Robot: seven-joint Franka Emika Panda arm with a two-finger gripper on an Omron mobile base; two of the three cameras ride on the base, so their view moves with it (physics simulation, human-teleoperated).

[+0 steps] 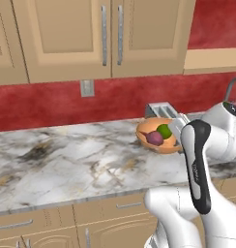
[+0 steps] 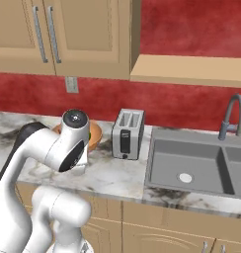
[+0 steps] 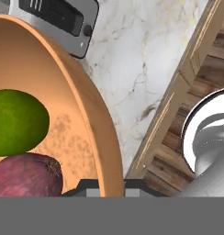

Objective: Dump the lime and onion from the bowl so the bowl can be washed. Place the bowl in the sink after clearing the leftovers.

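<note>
Fingers [image 3: 86,189] of my gripper [image 3: 107,190] are clamping the bowl's [image 3: 93,119] rim, one on each side of its wall. Lime [image 3: 15,121] and onion [image 3: 26,176] are sitting touching inside the bowl, just beside my grip, above the counter [image 3: 141,59].

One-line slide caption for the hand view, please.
Tool shut on the bowl rim, lime and onion inside.

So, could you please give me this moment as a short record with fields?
bowl: orange-tan bowl tilted above the marble counter
contents: lime and red onion inside, touching
hand: hand shut on the bowl's rim
toaster: toaster between bowl and sink
sink: grey double sink, nearer basin holds nothing
</note>
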